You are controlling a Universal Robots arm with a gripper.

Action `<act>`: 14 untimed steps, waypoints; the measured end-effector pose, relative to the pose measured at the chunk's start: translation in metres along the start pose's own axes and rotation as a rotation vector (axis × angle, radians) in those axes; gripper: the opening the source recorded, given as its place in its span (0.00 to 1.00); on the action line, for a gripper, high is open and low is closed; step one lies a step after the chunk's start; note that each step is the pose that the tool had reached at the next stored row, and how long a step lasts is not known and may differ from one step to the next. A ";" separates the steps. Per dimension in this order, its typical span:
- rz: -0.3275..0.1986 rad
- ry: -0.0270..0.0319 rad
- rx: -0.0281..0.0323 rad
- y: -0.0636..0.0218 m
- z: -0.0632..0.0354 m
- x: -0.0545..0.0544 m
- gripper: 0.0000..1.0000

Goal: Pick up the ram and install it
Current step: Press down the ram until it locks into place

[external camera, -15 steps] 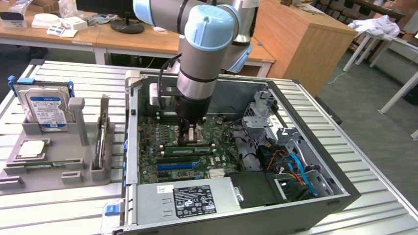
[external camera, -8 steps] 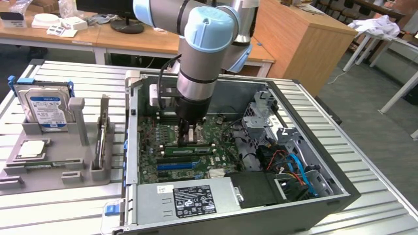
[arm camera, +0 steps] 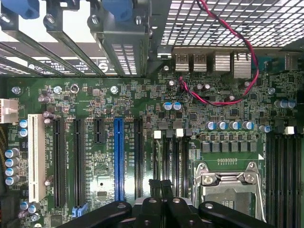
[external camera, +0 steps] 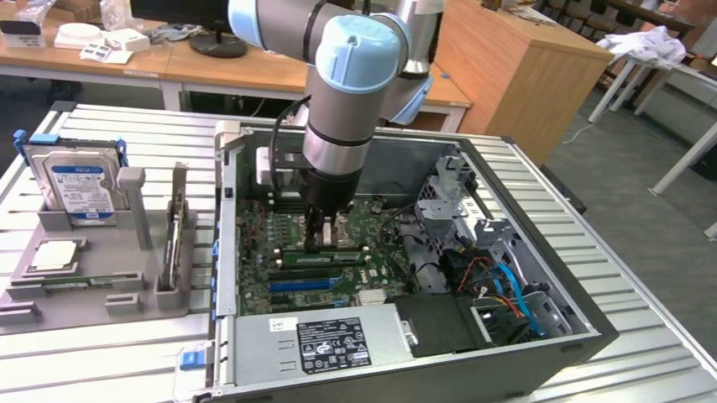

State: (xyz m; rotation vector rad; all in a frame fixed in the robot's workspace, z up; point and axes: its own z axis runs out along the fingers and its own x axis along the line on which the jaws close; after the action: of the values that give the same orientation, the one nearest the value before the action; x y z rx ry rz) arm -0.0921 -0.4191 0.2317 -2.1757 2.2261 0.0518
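Pincer (arm camera: 161, 190), lower centre of the wrist picture: fingers pressed together, hovering over the green motherboard (arm camera: 95, 99) beside the blue slot (arm camera: 118, 159) and metal CPU socket (arm camera: 228, 185). Exterior view: pincer (external camera: 322, 228) inside the open computer case (external camera: 560, 327) (centre frame). Ram (external camera: 319, 259): green stick standing in a slot on the board just below the fingertips. Hard drive (external camera: 76, 186) in grey holder (external camera: 79, 290), left, on the worktop (external camera: 101, 357).
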 end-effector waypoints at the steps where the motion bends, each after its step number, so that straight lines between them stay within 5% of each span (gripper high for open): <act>1: 0.000 0.0000 0.0000 0.0000 0.0000 0.000 0.11; 14: 0.000 -0.0004 0.0002 0.0000 0.0042 0.000 0.11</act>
State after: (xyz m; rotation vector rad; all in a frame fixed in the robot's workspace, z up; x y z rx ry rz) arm -0.0921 -0.4191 0.2275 -2.1755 2.2258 0.0520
